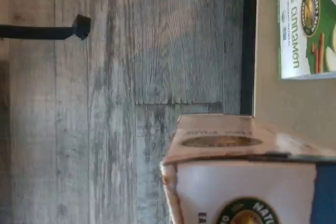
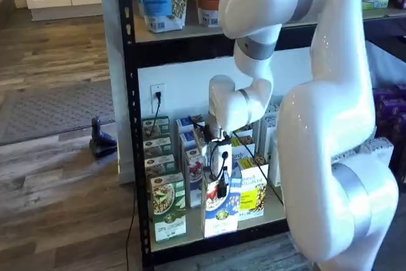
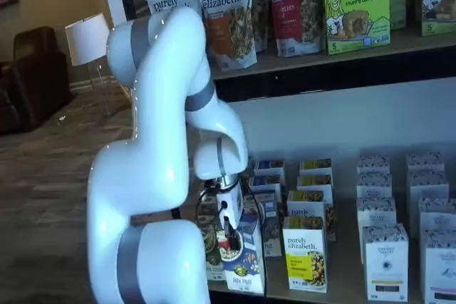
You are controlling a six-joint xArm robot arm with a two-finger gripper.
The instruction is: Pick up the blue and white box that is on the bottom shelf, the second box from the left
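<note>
Your gripper (image 2: 221, 185) has its jaws pinched on the blue and white box (image 2: 221, 211), which sits at the front edge of the bottom shelf (image 2: 209, 236), just beside the green-and-white carton (image 2: 169, 207).

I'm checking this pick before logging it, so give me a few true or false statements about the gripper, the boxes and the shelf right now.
1. The gripper is shut on the blue and white box. True.
2. That box lies flat on the wood floor. False: it stands upright at the front edge of the bottom shelf.
3. A green-and-white carton stands beside it. True.
4. A yellow carton stands on its other side. True.
5. The upper shelf is bare. False: bags stand there.
</note>
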